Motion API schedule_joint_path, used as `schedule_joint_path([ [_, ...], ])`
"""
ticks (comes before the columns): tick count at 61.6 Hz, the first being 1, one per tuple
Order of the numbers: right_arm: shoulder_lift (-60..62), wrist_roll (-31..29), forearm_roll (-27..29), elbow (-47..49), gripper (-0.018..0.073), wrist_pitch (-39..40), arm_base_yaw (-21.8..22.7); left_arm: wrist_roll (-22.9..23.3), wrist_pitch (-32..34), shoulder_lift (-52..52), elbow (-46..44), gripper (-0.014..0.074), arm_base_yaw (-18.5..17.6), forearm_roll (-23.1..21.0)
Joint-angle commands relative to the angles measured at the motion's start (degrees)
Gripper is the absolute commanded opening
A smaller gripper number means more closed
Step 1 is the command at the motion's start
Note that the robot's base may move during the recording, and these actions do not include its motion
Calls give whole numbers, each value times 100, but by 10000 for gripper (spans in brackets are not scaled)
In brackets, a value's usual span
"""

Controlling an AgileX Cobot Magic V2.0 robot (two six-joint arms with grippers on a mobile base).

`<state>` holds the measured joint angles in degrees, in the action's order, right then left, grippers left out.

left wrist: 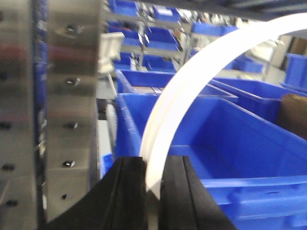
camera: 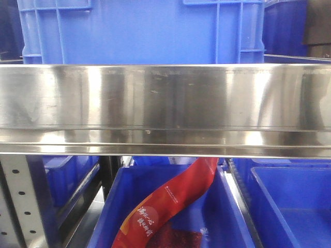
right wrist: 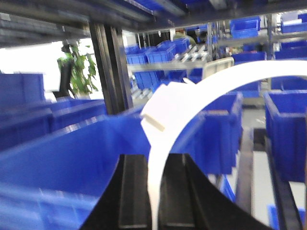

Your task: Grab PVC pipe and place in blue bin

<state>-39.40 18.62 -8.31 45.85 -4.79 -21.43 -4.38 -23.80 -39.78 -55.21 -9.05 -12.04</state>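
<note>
- Pinching the PVC pipe right at its lower end, the left gripper has both black fingers pressed against it, with the blue bin open just behind
- Over on the other side, the right gripper is clamped the same way on a white curve; whether that is the far end of the same pipe, I cannot tell
- From the front, neither arm nor pipe shows, only the steel shelf rail and a red packet in a lower bin
- Risk one: the hold is at the very tip, so a quick swing could let the long, springy arc lever out of the fingers
- Risk two: the perforated steel post stands close on the left, and the free sweep of pipe could snag on it or on a bin rim
- Risk three: letting go while bent, it may spring and hop out of the bin
- Heading: the long axis rises straight up out of the fingers, then bows over and runs off to the picture's right in both wrist views
</note>
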Motion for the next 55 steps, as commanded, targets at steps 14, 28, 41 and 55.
schedule_joint_path([
  [14,-1466,-383,61,1699,-168,-542,-638,7,-1034,-1730,-1948,-111,-49,-681],
  [28,-2739,-382,61,2665,-168,-849,-1071,7,-1119,-2987,-2910,-111,-704,-785],
  [41,-3626,-382,124,3396,-168,-1346,-1193,7,-361,-4052,-3668,-111,-1282,-384],
  [55,-4450,-382,152,4228,-168,-1819,-1303,7,-346,-5047,-4363,-111,-1416,-387],
])
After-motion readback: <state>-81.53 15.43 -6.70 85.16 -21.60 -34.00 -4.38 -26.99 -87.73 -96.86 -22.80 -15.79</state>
